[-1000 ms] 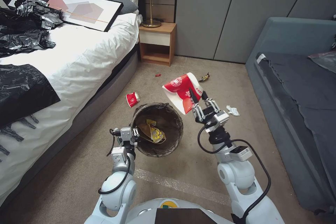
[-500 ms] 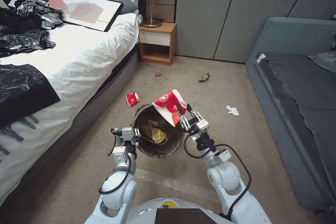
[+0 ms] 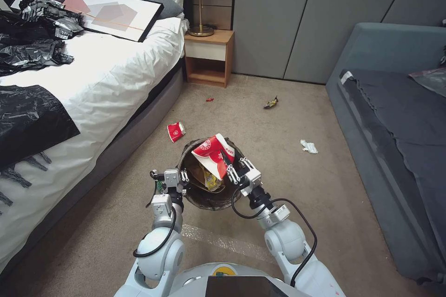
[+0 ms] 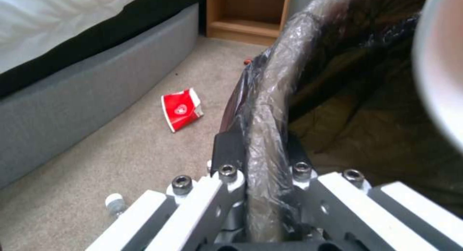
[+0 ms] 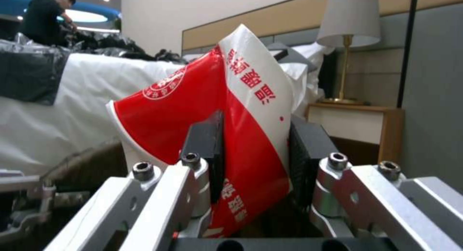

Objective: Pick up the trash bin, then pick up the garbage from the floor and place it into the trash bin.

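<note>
My left gripper (image 3: 180,177) (image 4: 258,151) is shut on the near-left rim of the trash bin (image 3: 200,198) (image 4: 270,84), whose dark bag is folded over the edge. My right gripper (image 3: 231,170) (image 5: 251,146) is shut on a squashed red-and-white paper cup (image 3: 211,153) (image 5: 217,99), holding it over the bin's mouth. Inside the bin lie a yellow wrapper (image 3: 211,180) and tan paper. On the beige floor (image 3: 278,167) more garbage remains: a small red cup (image 3: 176,131) (image 4: 181,109) by the bed, a white tissue (image 3: 309,146), a dark-yellow wrapper (image 3: 271,102) and a tiny red scrap (image 3: 209,100).
A bed (image 3: 93,83) with white sheets, black plastic bags and a framed picture runs along the left. A wooden nightstand (image 3: 208,57) with a lamp stands at the back. A grey-blue sofa (image 3: 395,116) fills the right side. Carpet lies open between them.
My right gripper has carried the red-and-white cup leftward and down, from above the floor right of the bin to over the bin's mouth. The left gripper still holds the rim.
</note>
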